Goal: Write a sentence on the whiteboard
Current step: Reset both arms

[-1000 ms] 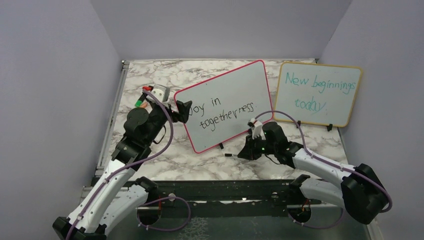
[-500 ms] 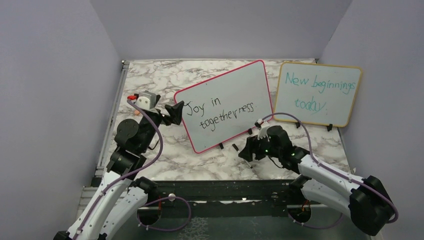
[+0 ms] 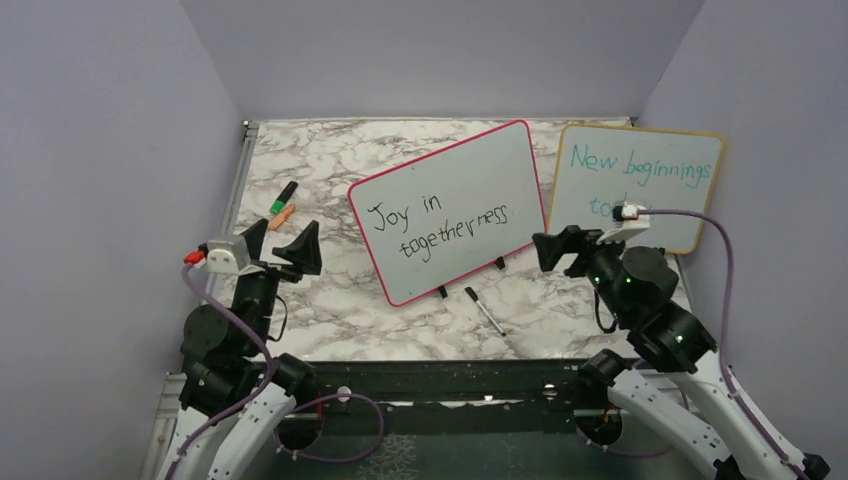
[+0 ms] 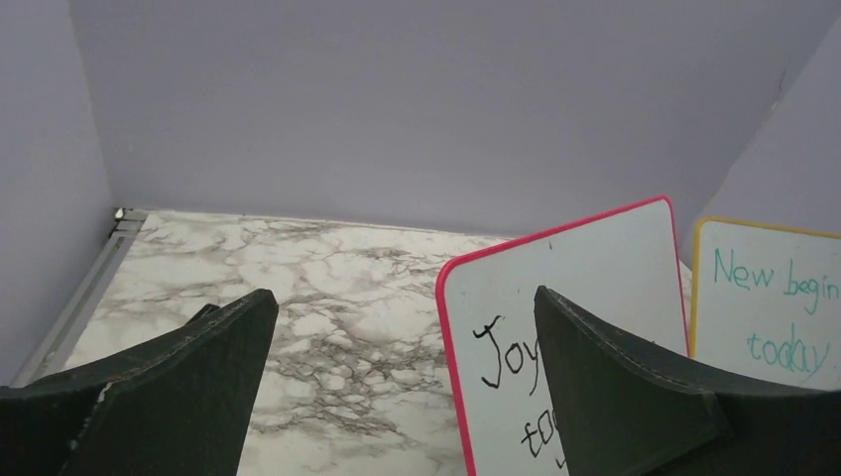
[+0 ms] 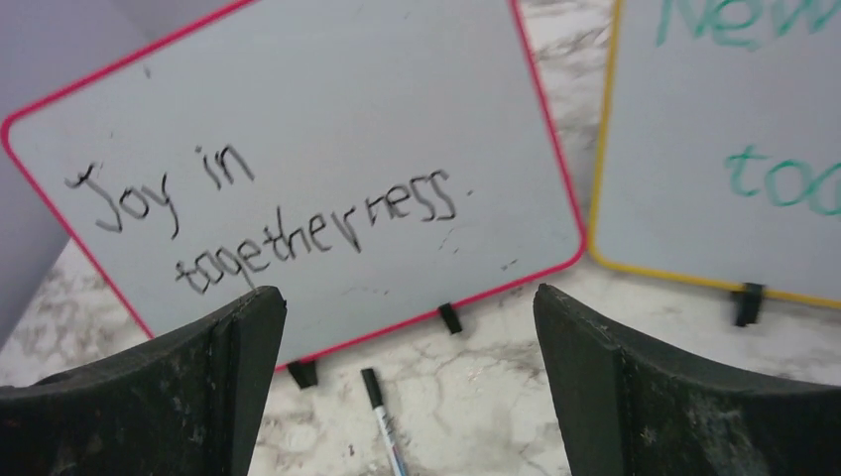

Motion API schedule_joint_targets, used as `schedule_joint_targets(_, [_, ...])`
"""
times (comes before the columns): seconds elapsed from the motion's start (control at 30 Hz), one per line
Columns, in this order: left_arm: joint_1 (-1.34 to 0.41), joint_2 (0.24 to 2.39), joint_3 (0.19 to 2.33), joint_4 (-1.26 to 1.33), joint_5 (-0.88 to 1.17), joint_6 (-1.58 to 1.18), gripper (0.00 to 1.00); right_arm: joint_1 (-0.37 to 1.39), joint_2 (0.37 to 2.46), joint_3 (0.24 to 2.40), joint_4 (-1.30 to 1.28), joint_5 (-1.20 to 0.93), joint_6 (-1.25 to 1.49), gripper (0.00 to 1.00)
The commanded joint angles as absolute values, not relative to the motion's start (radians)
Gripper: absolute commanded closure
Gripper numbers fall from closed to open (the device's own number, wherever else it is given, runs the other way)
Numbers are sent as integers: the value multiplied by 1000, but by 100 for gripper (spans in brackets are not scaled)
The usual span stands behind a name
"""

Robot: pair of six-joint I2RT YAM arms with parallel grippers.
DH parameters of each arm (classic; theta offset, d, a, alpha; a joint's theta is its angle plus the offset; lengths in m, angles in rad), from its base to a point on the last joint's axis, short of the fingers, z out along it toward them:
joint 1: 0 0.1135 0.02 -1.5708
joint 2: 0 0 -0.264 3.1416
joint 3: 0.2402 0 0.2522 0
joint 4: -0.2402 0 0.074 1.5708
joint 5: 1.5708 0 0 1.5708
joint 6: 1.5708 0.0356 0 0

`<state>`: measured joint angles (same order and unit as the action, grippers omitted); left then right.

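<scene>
The red-framed whiteboard (image 3: pixel 447 175) stands tilted on small black feet at mid-table. On it is the sentence (image 3: pixel 440 225) "Joy in togetherness", in black handwriting over two lines. A capped black marker (image 3: pixel 484 310) lies on the marble just in front of the board. My left gripper (image 3: pixel 280 245) is open and empty, left of the board and apart from it. My right gripper (image 3: pixel 553 250) is open and empty by the board's right lower corner. In the right wrist view the whiteboard (image 5: pixel 327 99), the sentence (image 5: pixel 278 213) and the marker (image 5: pixel 382 416) lie beyond my open right gripper (image 5: pixel 407 292). In the left wrist view the whiteboard (image 4: pixel 595 268) stands beyond my open left gripper (image 4: pixel 402 296).
A yellow-framed board (image 3: pixel 650 215) with teal writing stands at the back right, partly behind my right wrist. A green marker (image 3: pixel 283 197) and an orange one (image 3: pixel 282 217) lie on the marble left of the whiteboard. Lilac walls close in on three sides.
My right gripper opened and let go of the black marker, which now lies on the table. Both arms drew back from the whiteboard, the right one to the right, the left toward the near edge.
</scene>
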<state>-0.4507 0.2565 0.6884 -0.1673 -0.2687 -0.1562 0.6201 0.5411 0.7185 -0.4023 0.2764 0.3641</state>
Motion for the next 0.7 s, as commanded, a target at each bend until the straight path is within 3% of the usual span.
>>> schedule_joint_targets(0.0, [-443,150,661,-269,-403,-182,1,618,479,829,-586,571,297,0])
schedule_joint_targets(0.23, [-443,8,629,-311,-472,-229,1,620,327,860,-653,765,255,0])
schedule_joint_targets(0.43, [-443,3,611,-307,-474,-227,1,621,150,769,-559,762,201,0])
schedule_joint_targets(0.67, [-439,3,598,-292,-459,-211,1,619,102,743,-555,781,213,0])
